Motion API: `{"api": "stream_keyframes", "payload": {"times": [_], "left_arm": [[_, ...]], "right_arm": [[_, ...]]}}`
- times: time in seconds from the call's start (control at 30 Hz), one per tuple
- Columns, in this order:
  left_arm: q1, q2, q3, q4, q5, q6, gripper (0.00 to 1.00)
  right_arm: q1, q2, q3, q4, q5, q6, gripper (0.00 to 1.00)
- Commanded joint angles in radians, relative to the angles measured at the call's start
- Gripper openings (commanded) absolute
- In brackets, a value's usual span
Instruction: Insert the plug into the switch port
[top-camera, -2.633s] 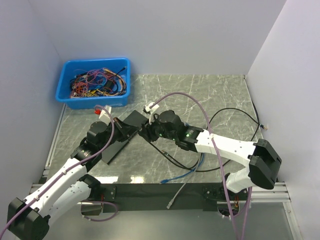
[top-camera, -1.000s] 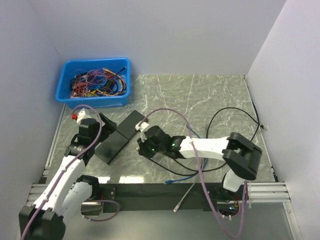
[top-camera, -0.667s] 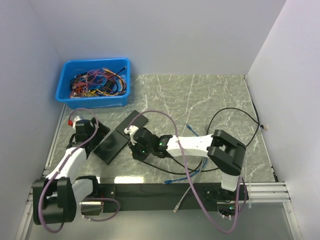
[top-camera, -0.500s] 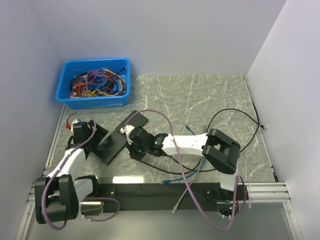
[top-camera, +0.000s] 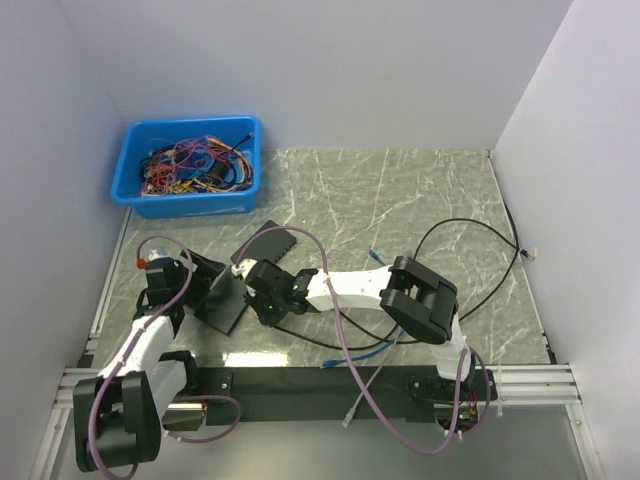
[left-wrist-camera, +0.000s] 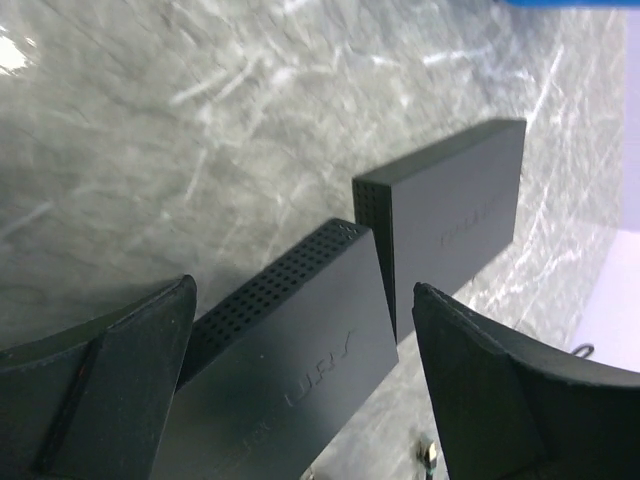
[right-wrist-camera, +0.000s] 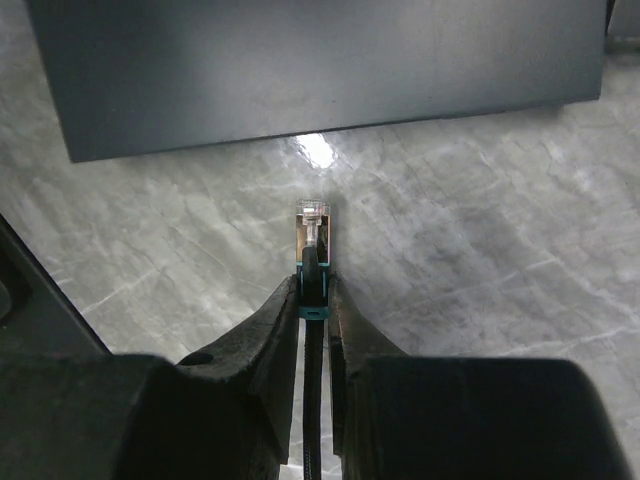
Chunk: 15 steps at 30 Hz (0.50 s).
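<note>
Two flat black boxes lie end to end; the nearer one, with a perforated side, is the switch (top-camera: 222, 300) (left-wrist-camera: 300, 350). No port shows on it in any view. My left gripper (top-camera: 203, 277) (left-wrist-camera: 302, 290) hangs open over the switch's end, one finger on each side. A clear plug (right-wrist-camera: 313, 222) with a teal boot sits on a black cable, and my right gripper (top-camera: 252, 295) (right-wrist-camera: 313, 285) is shut on it. The plug points at the switch's long dark edge (right-wrist-camera: 300, 70), with a strip of marble between them.
The second black box (top-camera: 272, 243) (left-wrist-camera: 450, 215) lies just beyond the switch. A blue bin (top-camera: 190, 205) of tangled wires stands at the back left. A black cable loop (top-camera: 470, 225) lies at the right. A blue cable (top-camera: 360, 352) and a grey cable (top-camera: 358, 395) trail near the front edge.
My right gripper has carried the plug leftward to the near box's right side. The left arm has folded back toward the left edge, and the near box has turned slightly.
</note>
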Motion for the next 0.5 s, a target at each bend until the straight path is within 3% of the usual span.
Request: {"api": "stream_keyframes", "payload": {"times": [0.0,0.47], "left_arm": [[0.002,-0.032,-0.039,0.028,0.084,-0.043,0.94],[0.001,-0.1,-0.083,0.055,0.112,-0.043,0.93]], "right_arm": [[0.007,-0.002,0.031,-0.023,0.027,-0.01,0.0],[0.013,0.008,0.061,-0.037,0.03,-0.009,0.0]]}}
